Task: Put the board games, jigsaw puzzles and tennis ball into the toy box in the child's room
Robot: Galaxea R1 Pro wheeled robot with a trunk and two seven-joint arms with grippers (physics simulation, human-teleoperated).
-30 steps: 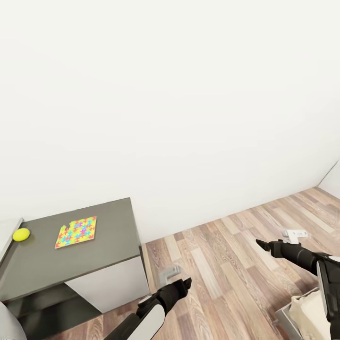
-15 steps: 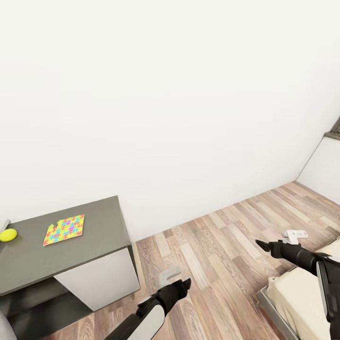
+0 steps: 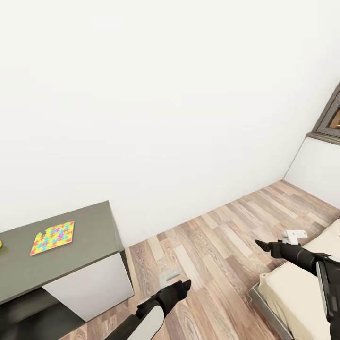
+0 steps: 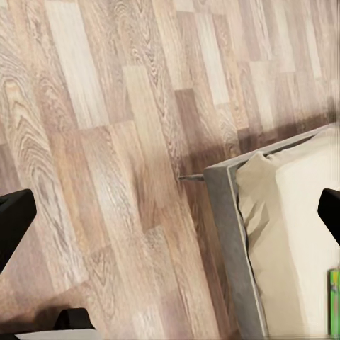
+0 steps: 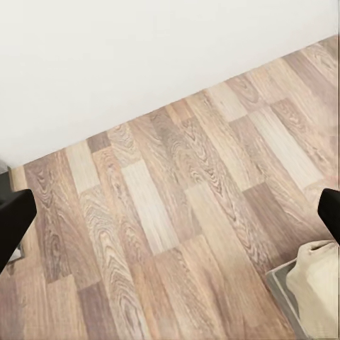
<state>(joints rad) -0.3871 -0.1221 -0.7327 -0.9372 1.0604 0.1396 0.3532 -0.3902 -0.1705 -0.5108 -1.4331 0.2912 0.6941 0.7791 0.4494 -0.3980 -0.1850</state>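
Camera heading has swung toward the robot's right since the earlier pictures: in the head view the dark surface (image 3: pixel 61 255) with the jigsaw puzzle (image 3: pixel 53 237) has slid toward 9 o'clock, the tennis ball (image 3: pixel 1 244) is now cut to a sliver at the picture edge, and the bed (image 3: pixel 302 283) and a window corner (image 3: pixel 331 118) have come in at 4 and 2 o'clock; this reads as a turn of the robot, not a move of the things. Left gripper (image 3: pixel 178 279) and right gripper (image 3: pixel 276 241) hang over the wood floor (image 3: pixel 212 245), both empty; each wrist view shows dark fingers (image 4: pixel 14 219) (image 5: pixel 14 219) set wide apart at the picture sides, so both are spread. A green strip (image 4: pixel 333 301) at the bed's edge in the left wrist view may be a board game, but too little shows to confirm. Judged risks: the turn carries the right arm close above the bed frame corner, so further rotation or advance could clip the frame or mattress; the base could strike the bed's low frame, which sits under the arms; and with the puzzle and ball leaving sight, items on the surface could be overlooked later
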